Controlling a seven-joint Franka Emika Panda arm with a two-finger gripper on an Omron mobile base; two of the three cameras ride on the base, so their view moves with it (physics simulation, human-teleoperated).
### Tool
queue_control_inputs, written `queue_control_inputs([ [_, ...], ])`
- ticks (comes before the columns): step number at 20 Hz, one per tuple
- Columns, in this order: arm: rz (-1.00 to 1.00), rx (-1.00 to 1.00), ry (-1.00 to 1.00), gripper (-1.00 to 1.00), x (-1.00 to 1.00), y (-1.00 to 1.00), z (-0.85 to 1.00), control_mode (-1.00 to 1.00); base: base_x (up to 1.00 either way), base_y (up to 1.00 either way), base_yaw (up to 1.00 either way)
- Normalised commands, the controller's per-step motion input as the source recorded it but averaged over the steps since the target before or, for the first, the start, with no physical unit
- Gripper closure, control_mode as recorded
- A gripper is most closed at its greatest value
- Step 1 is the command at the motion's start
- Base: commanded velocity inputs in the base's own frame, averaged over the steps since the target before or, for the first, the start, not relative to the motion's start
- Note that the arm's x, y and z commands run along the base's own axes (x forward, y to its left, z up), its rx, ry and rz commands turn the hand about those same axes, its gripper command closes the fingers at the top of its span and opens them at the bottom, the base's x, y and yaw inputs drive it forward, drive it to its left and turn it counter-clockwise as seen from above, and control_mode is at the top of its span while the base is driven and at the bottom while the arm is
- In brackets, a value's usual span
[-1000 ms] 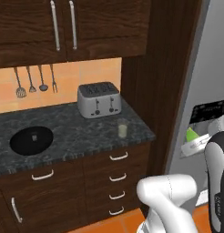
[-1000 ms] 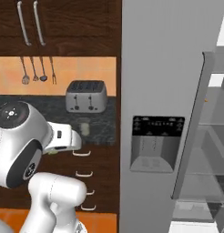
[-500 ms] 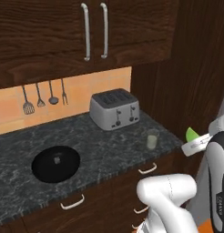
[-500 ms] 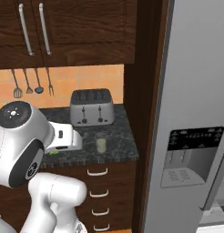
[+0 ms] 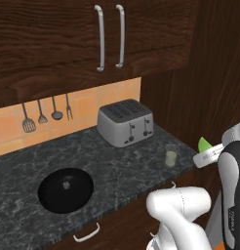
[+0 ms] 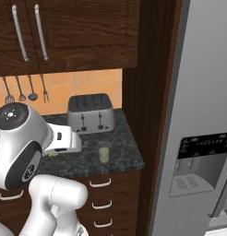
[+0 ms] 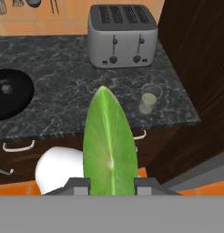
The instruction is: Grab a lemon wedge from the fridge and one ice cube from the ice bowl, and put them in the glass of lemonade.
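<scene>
The bright green lemon wedge (image 7: 109,136) sits pinched between my gripper (image 7: 111,183) fingers, standing up large in the hand view. From the left base it shows as a small green tip (image 5: 205,143) at the hand, off the counter's right end. The glass of lemonade (image 5: 171,155) (image 6: 104,152) (image 7: 149,99) stands near the counter's right front corner, ahead of and below the wedge. The black ice bowl (image 5: 66,189) (image 7: 7,93) lies at the left front with a small ice cube (image 5: 66,184) in it. The fridge (image 6: 203,115) stands on the right, its right-hand door open.
A steel toaster (image 5: 126,122) (image 6: 91,113) stands at the back of the dark stone counter (image 5: 117,166), behind the glass. Utensils (image 5: 44,114) hang on the orange backsplash. Wall cabinets hang above and drawers (image 6: 102,203) sit below. A dark wood panel (image 6: 150,92) separates counter and fridge.
Both base views have shifted from the fridge toward the counter, so the camera has moved. Toaster, glass and bowl now sit nearer and larger. The wedge stays in the gripper.
</scene>
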Motion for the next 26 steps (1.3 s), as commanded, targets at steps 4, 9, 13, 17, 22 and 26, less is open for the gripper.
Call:
queue_control_inputs([
  [4,0.00,0.00,0.00,1.00,0.00,0.00,0.00,1.00,0.04,0.00,-0.01],
  [9,0.00,0.00,0.00,1.00,0.00,0.00,0.00,-1.00,0.00,0.00,0.00],
  [13,0.00,0.00,0.01,1.00,0.00,0.00,0.00,-1.00,0.00,0.00,0.00],
  [17,0.00,0.00,0.00,1.00,0.00,0.00,0.00,-1.00,0.00,0.00,0.00],
  [22,0.06,-0.06,0.11,1.00,0.02,0.01,0.00,-1.00,0.00,0.00,0.00],
  [26,0.14,-0.32,0.25,1.00,0.02,-0.03,0.00,-1.00,0.00,0.00,0.00],
])
